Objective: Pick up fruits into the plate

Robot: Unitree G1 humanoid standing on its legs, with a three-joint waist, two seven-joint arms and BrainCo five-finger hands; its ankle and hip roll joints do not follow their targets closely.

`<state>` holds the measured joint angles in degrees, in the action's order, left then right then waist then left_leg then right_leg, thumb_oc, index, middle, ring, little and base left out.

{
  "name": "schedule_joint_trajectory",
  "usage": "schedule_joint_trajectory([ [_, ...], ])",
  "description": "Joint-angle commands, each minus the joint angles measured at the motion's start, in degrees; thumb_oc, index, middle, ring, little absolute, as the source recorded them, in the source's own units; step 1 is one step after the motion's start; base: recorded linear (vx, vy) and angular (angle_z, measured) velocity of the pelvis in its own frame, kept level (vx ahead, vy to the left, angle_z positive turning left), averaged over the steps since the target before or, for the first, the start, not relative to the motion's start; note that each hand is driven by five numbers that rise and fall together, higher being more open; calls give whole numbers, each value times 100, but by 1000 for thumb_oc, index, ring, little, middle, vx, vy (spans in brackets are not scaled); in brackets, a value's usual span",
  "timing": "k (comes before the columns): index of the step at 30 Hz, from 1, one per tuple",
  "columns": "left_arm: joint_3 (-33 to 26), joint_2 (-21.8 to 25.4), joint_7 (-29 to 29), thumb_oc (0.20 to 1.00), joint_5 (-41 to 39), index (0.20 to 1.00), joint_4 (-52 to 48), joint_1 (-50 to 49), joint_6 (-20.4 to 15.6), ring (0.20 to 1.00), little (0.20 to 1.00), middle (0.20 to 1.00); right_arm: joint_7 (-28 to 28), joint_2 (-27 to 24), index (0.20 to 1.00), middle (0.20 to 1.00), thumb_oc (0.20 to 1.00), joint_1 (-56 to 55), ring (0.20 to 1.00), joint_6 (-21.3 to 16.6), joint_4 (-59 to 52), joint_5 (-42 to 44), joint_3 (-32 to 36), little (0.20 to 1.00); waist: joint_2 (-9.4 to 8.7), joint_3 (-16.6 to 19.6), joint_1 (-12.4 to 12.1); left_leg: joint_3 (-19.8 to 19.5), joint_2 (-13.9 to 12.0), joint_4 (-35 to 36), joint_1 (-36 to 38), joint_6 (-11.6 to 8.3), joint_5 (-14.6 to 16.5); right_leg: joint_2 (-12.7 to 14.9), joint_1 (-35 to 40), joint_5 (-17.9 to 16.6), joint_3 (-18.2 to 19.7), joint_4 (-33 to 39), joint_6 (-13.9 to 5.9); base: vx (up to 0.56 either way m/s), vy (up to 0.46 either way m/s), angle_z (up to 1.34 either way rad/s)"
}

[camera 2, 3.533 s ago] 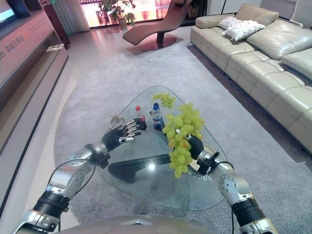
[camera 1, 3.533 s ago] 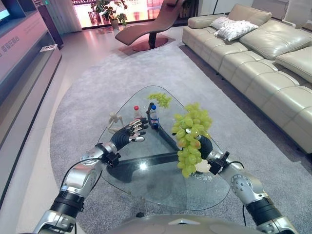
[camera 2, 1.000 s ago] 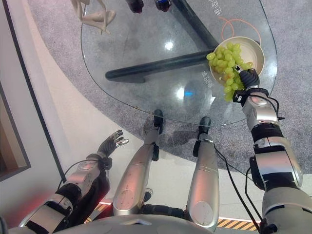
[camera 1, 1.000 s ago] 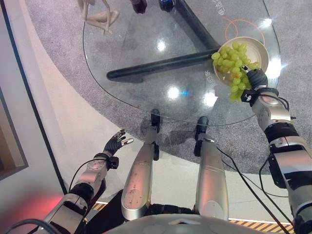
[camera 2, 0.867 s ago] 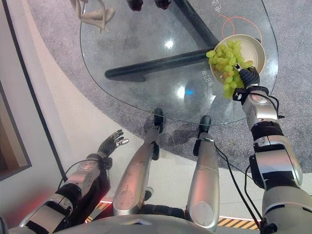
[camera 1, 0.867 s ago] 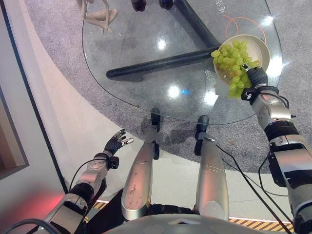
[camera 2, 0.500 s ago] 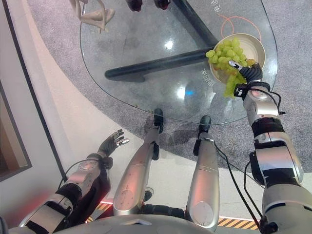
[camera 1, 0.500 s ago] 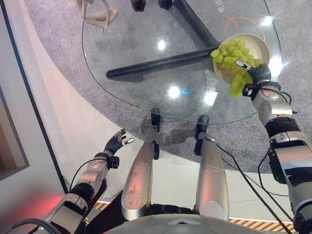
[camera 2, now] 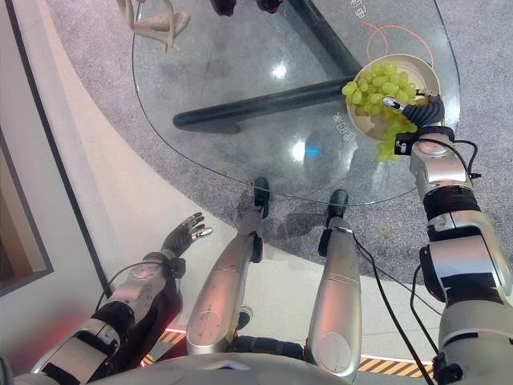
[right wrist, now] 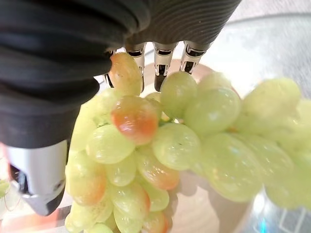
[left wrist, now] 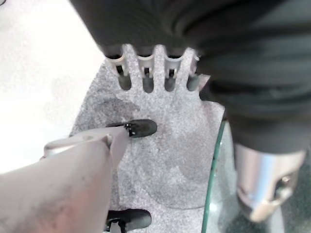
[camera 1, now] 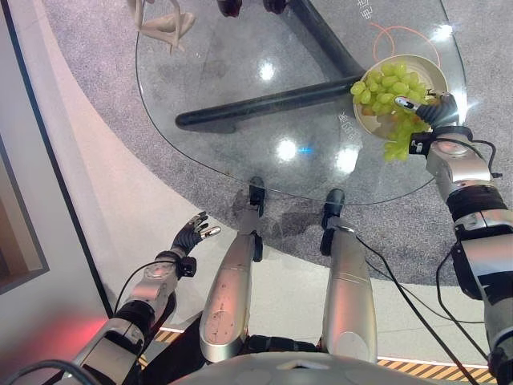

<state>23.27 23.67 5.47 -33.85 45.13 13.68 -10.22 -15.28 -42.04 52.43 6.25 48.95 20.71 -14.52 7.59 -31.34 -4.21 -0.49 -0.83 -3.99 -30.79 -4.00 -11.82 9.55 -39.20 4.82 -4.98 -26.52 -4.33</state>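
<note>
The bunch of green grapes (camera 1: 390,94) lies across the beige plate (camera 1: 433,70) at the upper right of the frame, its lower end trailing over the plate's near rim onto the glass table (camera 1: 240,72). A second ago the right hand was still closed on the bunch; it has now opened, so the placing looks nearly done. The right hand (camera 1: 430,111) is at the near rim with its fingers open against the bunch, grapes pressed against them in the right wrist view, and its forearm has swung out to the right. The left hand (camera 1: 189,236) hangs at the lower left, off the table, fingers spread and holding nothing.
</note>
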Motion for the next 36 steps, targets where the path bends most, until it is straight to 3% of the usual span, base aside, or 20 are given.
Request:
schedule_joint_trajectory([
  [1,82,198,39,1000,-172,1000,20,-230,-131,1000,1000,1000,-526,-636,1000,1000,1000,272,1000,-81,-257,-684,-452,1000,38,155,87,-46,478,-971,-32,334,1030,-520,327,-490,-278,660,152,0,0,0],
  [7,45,232,43,1000,-226,1000,-10,-256,-110,1000,1000,1000,-983,-811,1000,1000,1000,325,1000,168,-493,-1302,-688,1000,-27,155,111,-39,471,-942,47,366,1039,-548,413,-504,-250,709,150,0,0,0],
  [15,-33,228,62,1000,-205,1000,86,-245,-134,1000,1000,1000,-1403,-875,1000,1000,1000,290,1000,143,-743,-1538,-698,1000,-104,155,124,-57,477,-894,147,399,1041,-575,529,-530,-231,791,154,-3,4,0],
  [23,-309,173,91,1000,-238,1000,244,-301,-79,1000,1000,1000,-1457,-687,1000,1000,1000,-237,1000,-254,-1246,-1129,-238,1000,-258,155,174,-28,435,-727,576,384,1079,-600,950,-511,-207,947,144,0,25,0],
  [29,-653,41,309,1000,-193,1000,494,-392,183,1000,1000,1000,-991,-166,1000,1000,1000,-1367,1000,-740,-1706,-679,352,1000,-412,155,284,61,365,-609,1178,340,1144,-590,1562,-486,-201,1139,141,25,61,-2],
  [36,-960,-178,179,1000,-53,1000,883,-757,244,1000,1000,1000,-308,741,1000,1000,1000,-3395,1000,-1414,-1993,-337,678,1000,-660,730,402,208,222,-307,1974,277,1223,-551,2517,-529,-223,1690,107,91,40,-1],
])
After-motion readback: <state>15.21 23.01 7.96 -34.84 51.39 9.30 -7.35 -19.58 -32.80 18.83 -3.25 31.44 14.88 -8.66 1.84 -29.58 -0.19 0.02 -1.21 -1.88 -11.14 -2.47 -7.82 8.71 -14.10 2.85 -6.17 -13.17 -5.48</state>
